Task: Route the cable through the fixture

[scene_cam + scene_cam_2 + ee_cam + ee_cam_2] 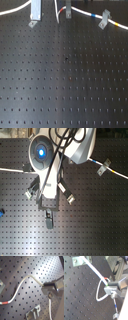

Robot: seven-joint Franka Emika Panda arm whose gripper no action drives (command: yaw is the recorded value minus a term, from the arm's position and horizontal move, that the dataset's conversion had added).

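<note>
The white cable runs along the far edge of the black perforated board, with blue and yellow-orange bands near the first exterior view's right. The fixture, a pale silver clip with a tilted holed foot, stands at the far left and also shows in the second wrist view. There the cable leads from the fixture in a curve to my gripper. In the first wrist view the cable passes through my gripper, which is shut on it. The second exterior view shows the gripper below the arm.
A slim grey clip stands mid-back. A darker grey clip carries the cable at the right and shows in the second exterior view. Another grey clip lies close to the gripper. The perforated board stretches toward the front.
</note>
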